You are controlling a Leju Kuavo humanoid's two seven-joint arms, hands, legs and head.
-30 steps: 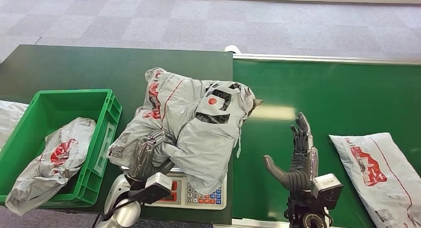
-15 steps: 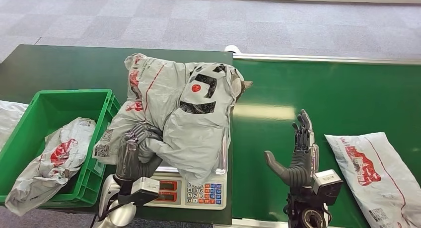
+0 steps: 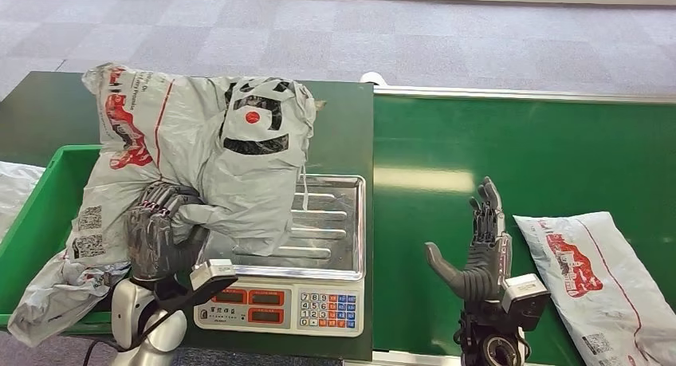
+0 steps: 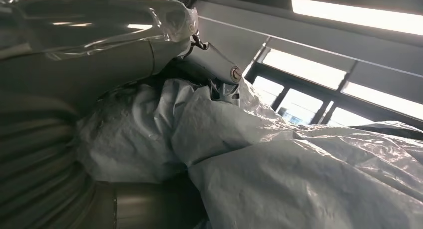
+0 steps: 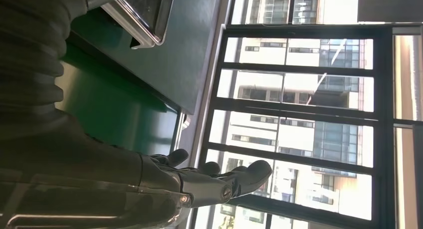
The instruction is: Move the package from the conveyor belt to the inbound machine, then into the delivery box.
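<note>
My left hand (image 3: 159, 237) grips a large grey plastic mail bag (image 3: 203, 155) with red and black print, lifted off the scale's steel pan (image 3: 331, 226) and hanging over the green crate's (image 3: 28, 222) right side. Up close, the crinkled grey bag (image 4: 279, 159) lies against the hand's fingers (image 4: 219, 72). My right hand (image 3: 478, 250) stands upright over the green conveyor belt (image 3: 526, 159), fingers spread and holding nothing; its dark fingers (image 5: 219, 181) are stretched out against windows. A second grey package (image 3: 598, 282) lies on the belt to the right of that hand.
The scale's keypad (image 3: 323, 308) faces me at the dark table's front edge. Another grey bag (image 3: 60, 290) lies inside the crate, partly under the lifted one. A white bag (image 3: 12, 186) sits at the far left. Grey carpet lies beyond the table.
My left hand has carried the grey bag up and to the left, off the scale pan and over the crate. The second package has slid a little leftward on the belt. The right hand has stayed put.
</note>
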